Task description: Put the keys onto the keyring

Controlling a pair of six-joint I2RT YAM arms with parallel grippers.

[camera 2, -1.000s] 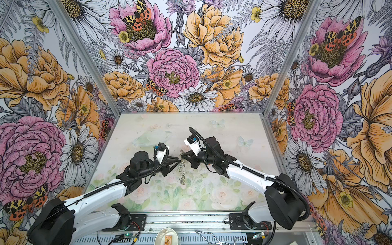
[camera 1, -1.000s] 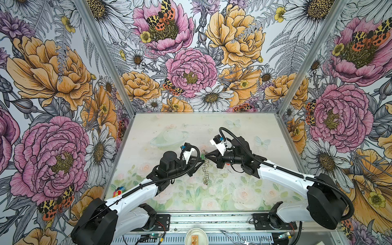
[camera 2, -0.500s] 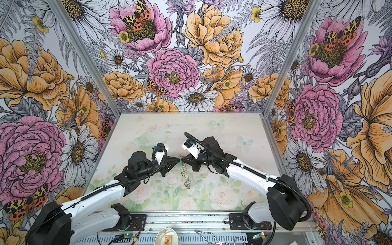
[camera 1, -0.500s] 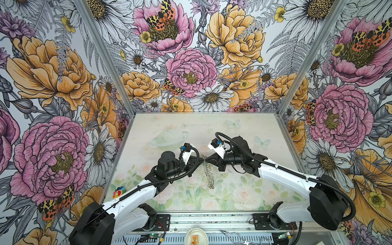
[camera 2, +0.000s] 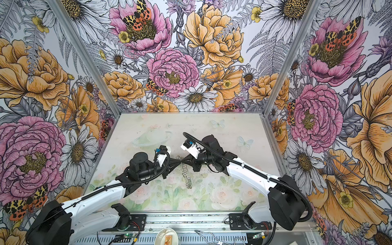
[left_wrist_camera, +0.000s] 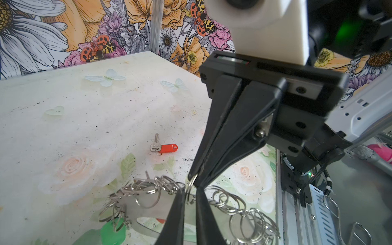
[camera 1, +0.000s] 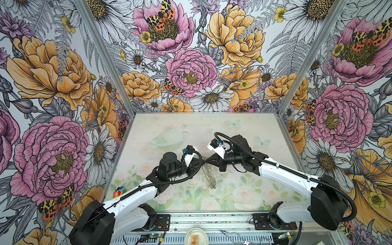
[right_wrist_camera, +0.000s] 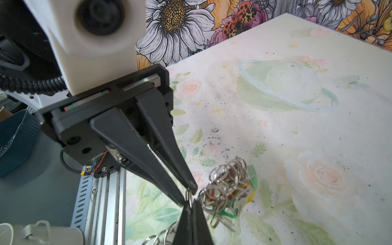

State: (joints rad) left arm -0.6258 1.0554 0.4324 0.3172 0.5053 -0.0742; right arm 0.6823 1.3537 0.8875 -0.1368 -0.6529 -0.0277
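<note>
Tabletop (camera 1: pixel 244 127) in pale rose print is lying beneath two arms meeting tip to tip at its middle. The left gripper (camera 1: pixel 202 163), fingers almost together, is pinching a small split ring on the keyring (camera 1: pixel 209 174); the right gripper (camera 1: pixel 209 162), fingers pressed together, is gripping the same fringe. The keyring is hanging edge-on between them, colour-capped keys (right_wrist_camera: pixel 233 197) dangling. A red-tagged key (left_wrist_camera: pixel 163 147) is lying apart on the table.
</note>
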